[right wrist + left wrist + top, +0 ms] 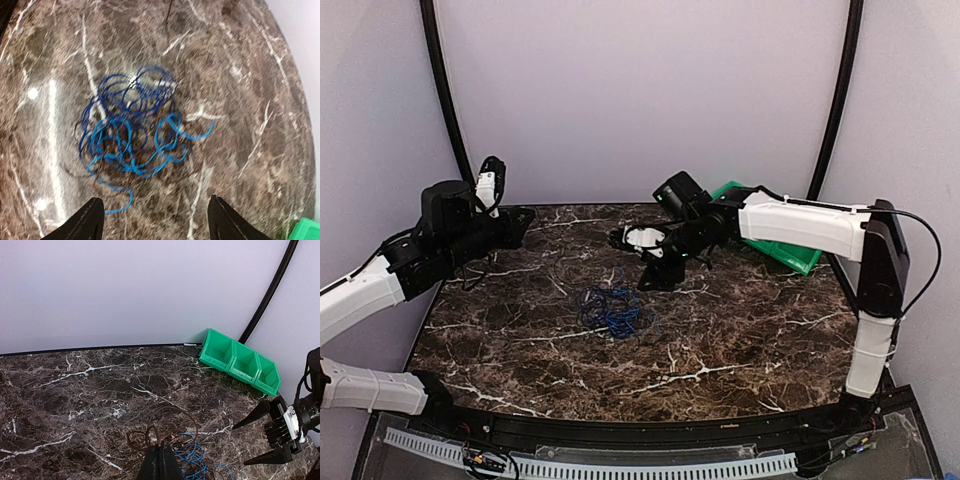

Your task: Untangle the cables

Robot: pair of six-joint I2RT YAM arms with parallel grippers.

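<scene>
Cables (pixel 131 125): roundish clump on desk (pixel 740 330), no clear long axis; right tool (pixel 155 200) fingers apart above; left tool (pixel 160 464) fingers together.

Here's a robot lab cell: plain white enclosure walls (pixel 640 90), a marble-patterned table (pixel 720 340), a green parts bin (pixel 240 361) in its far right corner, and a slotted cable duct (pixel 620 466) along the near edge.

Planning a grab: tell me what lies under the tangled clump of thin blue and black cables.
Between loops of the cable clump, only dark marbled tabletop shows; the dense middle hides the rest.
</scene>
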